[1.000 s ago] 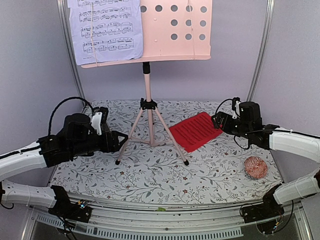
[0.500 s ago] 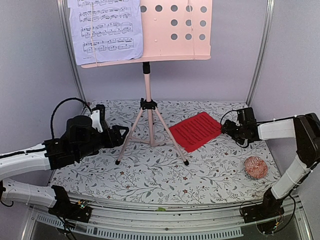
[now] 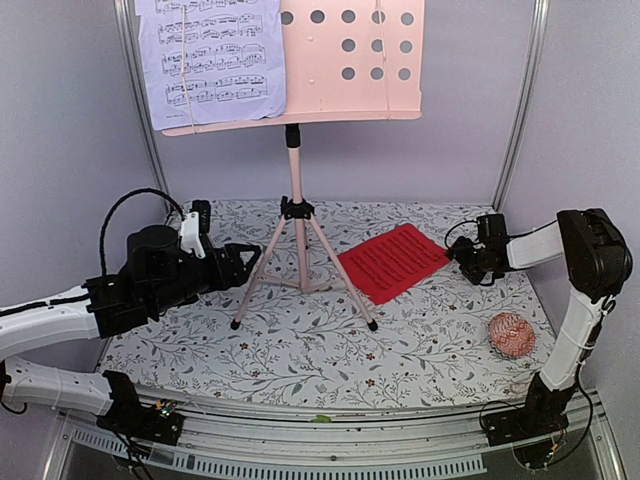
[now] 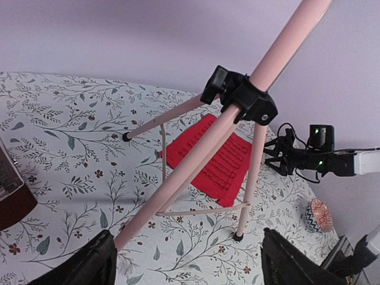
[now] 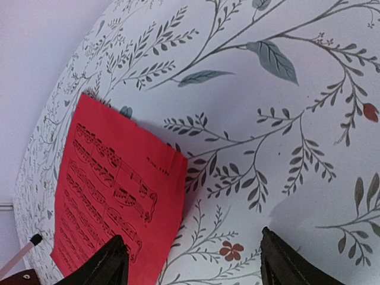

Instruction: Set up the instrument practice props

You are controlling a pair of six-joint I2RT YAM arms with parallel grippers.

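**One sheet up, one still to go as practice corner takes shape**

In the foreground, a small pink knitted ball (image 3: 511,335), no part of the job, sits near the right front of the floral-covered table (image 3: 300,360). Farther in, the left gripper (image 3: 243,264) hovers just beside the near left leg of the pink tripod music stand (image 3: 294,215). Its fingers (image 4: 95,261) are spread wide and hold nothing. The leg runs down close past one of them, and whether it touches cannot be told. At the left edge of that wrist's view a dark brown object (image 4: 10,199) stands on the cloth. It is probably the metronome, but the frame cuts off too much to judge its placing.

Opposite, the right gripper (image 3: 460,253) sits low just beside the right corner of the red sheet (image 3: 392,262), its jaws well apart with the sheet's edge and some cloth between them. The red sheet lies flat on the table between the stand's right leg and that gripper.

At the back the stand is upright. Its perforated desk (image 3: 350,60) carries the lilac sheet (image 3: 210,60) on the left half, and the right half is bare.

The job looks roughly half done: the red sheet has yet to be lifted onto the free half of the desk.
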